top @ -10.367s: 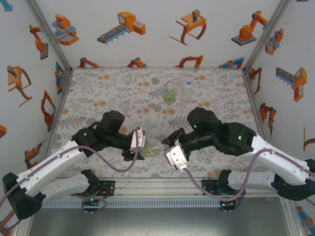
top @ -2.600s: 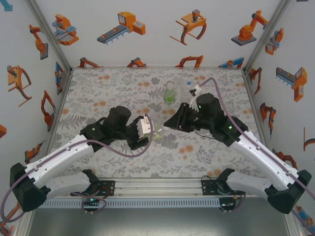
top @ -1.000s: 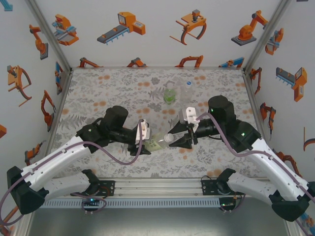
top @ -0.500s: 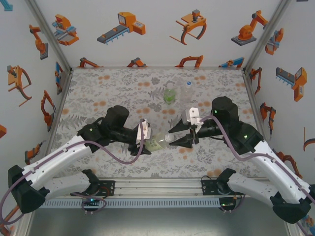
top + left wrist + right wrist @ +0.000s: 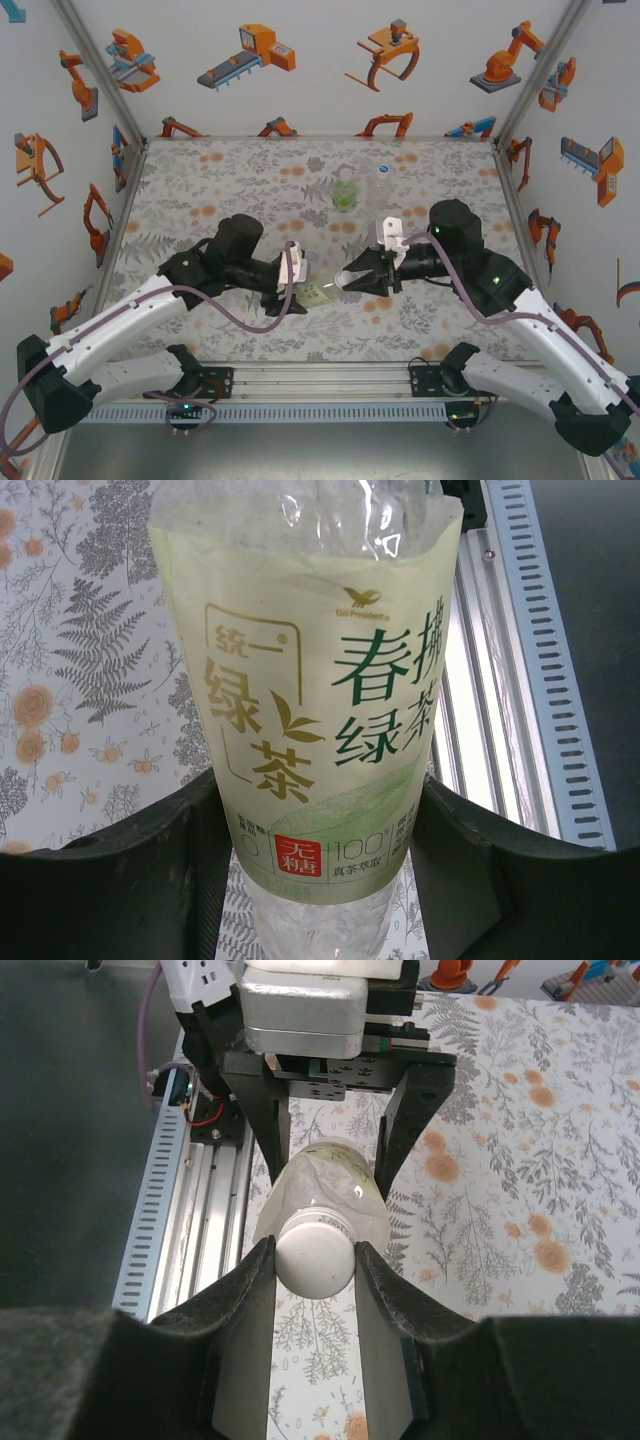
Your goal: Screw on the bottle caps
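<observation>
Alignment matters most here. My left gripper (image 5: 315,865) clamps the pale-labelled bottle (image 5: 310,700) on its side, mid-frame in the overhead view. My right gripper (image 5: 350,281) pinches the white cap (image 5: 314,1253) at the bottle's mouth, lower centre of the right wrist view. I judge I should hold the cap square, press lightly, and twist without spinning the bottle.

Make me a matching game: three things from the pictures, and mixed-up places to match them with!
Things:
1. white cap
2. pale-label bottle
3. green-label bottle

Places:
A. held by the left gripper
B. standing at the back of the table
C. pinched by the right gripper

Pairs: 1-C, 2-A, 3-B
</observation>
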